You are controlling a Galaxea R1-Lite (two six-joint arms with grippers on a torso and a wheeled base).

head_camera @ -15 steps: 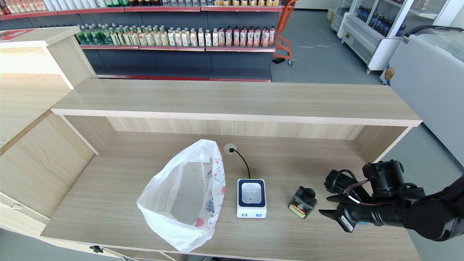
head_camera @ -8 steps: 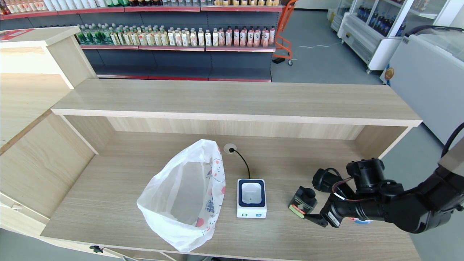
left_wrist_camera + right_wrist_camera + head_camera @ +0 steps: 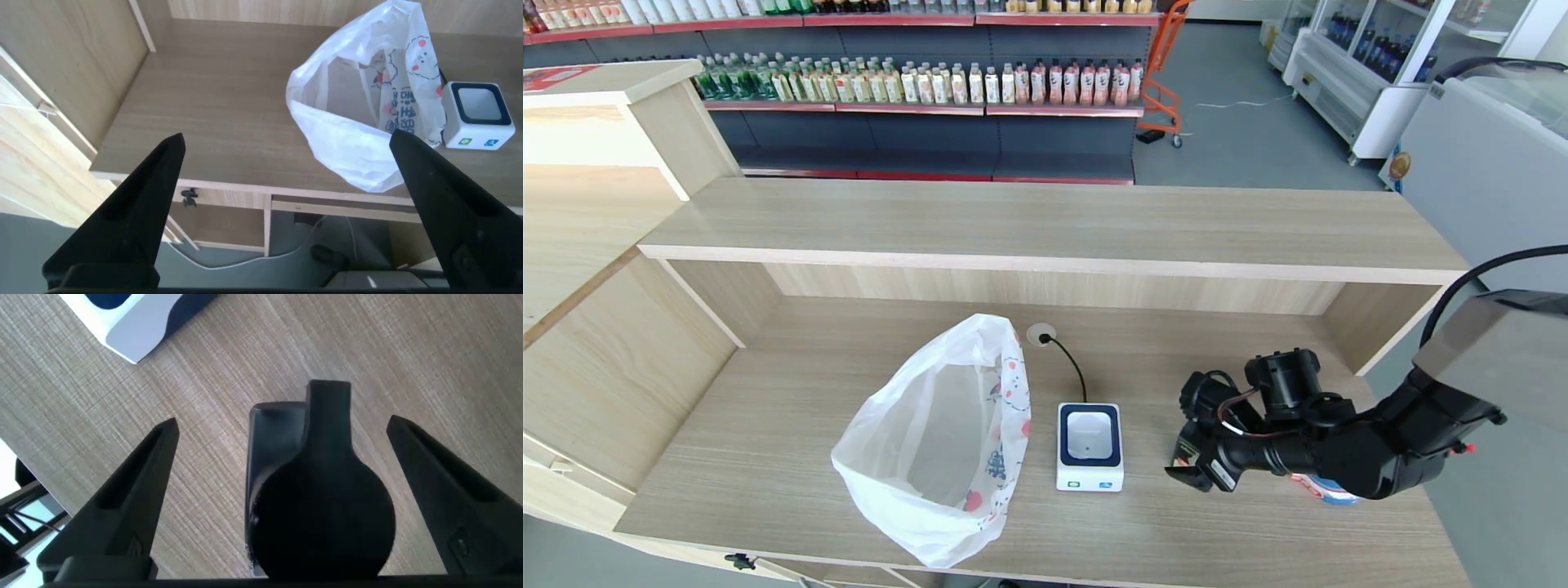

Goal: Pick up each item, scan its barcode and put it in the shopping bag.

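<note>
Over the last second the right gripper has travelled leftward along the counter and closed the gap to the bottle. We now note its jaws spread wide, one on each side of the bottle, with wood showing between each finger and the bottle, so nothing is gripped yet. The bottle is a small dark one with a black cap. It stands on the counter just right of the scanner, with a strip of bare wood between them. We judge the step in hand to be the first pick. The next move calls for closing on the bottle's body, lifting it, and carrying it left over the scanner window with the barcode turned toward the glass. We cannot yet say which face carries the barcode. Beyond the scanner the bag lies slumped with its mouth open toward us. The scanner cable runs back to a hole in the counter, out of the path. The counter's side wall sits close behind the arm and the near edge is close in front, so free room is mainly leftward. Another item lies mostly hidden under the forearm. The left gripper hangs with its jaws apart off the near left corner.
</note>
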